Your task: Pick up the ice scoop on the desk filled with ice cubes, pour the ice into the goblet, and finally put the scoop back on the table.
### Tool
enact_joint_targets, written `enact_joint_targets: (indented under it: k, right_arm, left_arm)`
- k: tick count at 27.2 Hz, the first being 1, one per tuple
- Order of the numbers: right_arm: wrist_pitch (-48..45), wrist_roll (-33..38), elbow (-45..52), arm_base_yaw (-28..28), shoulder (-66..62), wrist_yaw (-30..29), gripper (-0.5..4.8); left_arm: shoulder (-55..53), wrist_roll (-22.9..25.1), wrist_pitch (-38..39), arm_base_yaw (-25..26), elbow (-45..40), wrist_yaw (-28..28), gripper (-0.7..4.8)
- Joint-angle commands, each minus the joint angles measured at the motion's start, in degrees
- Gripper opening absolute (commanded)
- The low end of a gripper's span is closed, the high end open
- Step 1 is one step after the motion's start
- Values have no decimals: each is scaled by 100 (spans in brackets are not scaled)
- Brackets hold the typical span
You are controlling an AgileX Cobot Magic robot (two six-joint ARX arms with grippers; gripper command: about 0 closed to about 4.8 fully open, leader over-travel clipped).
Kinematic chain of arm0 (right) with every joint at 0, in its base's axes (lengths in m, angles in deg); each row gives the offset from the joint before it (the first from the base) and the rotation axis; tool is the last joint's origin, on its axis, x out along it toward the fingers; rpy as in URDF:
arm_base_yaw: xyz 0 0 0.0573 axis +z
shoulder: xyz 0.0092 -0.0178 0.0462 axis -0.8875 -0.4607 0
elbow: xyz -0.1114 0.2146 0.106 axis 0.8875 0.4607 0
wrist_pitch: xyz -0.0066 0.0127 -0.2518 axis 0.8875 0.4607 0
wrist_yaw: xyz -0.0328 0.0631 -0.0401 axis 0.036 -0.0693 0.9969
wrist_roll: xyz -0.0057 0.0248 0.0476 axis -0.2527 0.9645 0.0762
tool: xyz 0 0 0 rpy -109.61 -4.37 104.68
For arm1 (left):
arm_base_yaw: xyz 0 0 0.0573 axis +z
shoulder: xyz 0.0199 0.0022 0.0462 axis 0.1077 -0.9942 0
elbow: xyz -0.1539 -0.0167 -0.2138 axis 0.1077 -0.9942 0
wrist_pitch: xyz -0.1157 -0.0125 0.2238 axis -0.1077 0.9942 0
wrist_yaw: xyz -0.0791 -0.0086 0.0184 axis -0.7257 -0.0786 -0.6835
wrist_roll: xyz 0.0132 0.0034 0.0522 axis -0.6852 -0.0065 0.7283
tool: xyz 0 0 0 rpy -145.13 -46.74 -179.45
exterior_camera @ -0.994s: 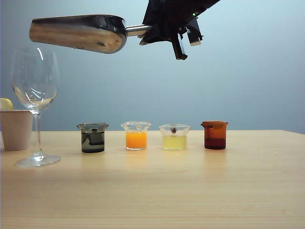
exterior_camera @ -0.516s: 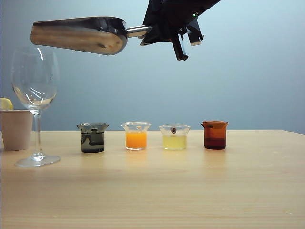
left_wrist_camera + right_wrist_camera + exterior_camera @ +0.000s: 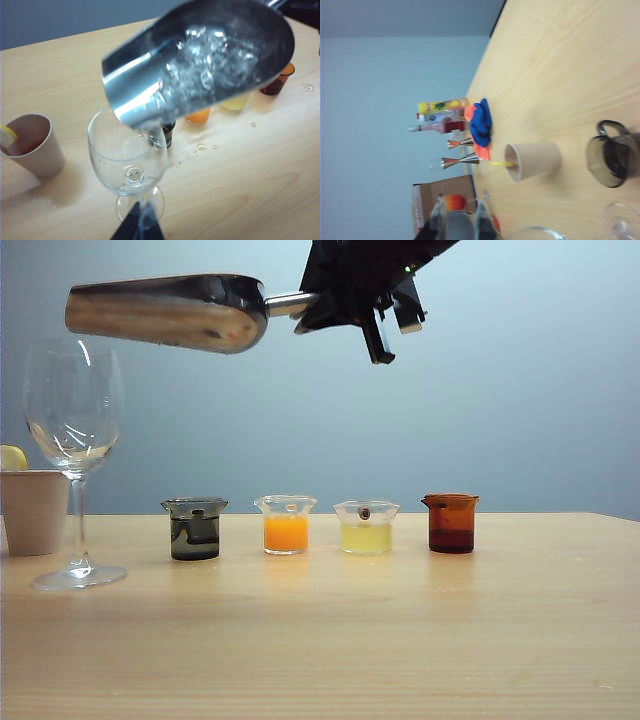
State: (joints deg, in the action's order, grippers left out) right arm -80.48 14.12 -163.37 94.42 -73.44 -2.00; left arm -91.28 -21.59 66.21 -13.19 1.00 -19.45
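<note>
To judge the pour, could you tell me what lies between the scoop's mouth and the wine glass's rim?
Nothing: in the exterior view, bare air separates the scoop, held by the right hand, from the wine glass. Ice remains inside.

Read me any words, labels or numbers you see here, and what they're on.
None can be read.
Yellow bottle with a pineapple picture: lettering blurred.
Pink bottle: label too small.
Cardboard box: side marking blurred.
Beakers, paper cup, goblet, ice scoop: no text visible.
</note>
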Motion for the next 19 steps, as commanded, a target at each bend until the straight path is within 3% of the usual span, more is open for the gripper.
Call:
enact_joint_targets:
  k: [1,19]
  right_arm:
    - [-92,-83,-188,4,55,-17,-5]
    - [17,-273,-236,85,55,282,-5]
  left_arm:
    - [15,-15,-42,-2,24,-9,-5]
    - [15,-17,-42,-2,24,-9,-5]
